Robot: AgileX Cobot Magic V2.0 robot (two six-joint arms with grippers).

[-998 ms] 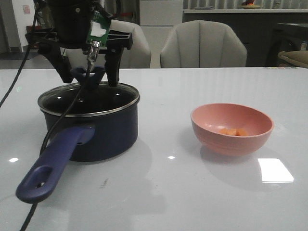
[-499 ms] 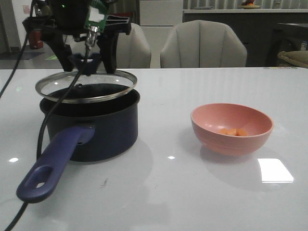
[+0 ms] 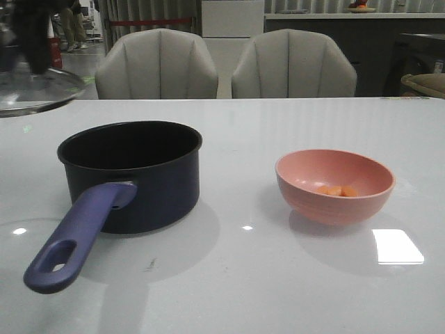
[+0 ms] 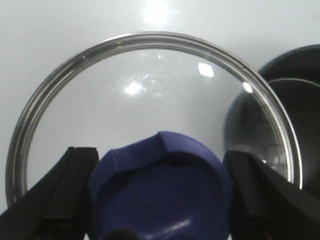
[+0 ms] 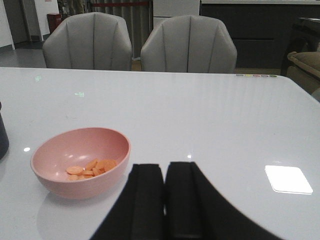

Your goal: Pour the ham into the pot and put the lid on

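Pot uncovered on table, left part, handle toward near edge. Left end effector pinching blue knob of lid, lid held in air past pot's left side. Faint lettering on glass, unreadable. Ham inside pink bowl, right of pot. Right end effector pressed together, empty, near bowl. Two chairs behind far edge.

Bright, even light; window glare on table; lid motion-blurred.
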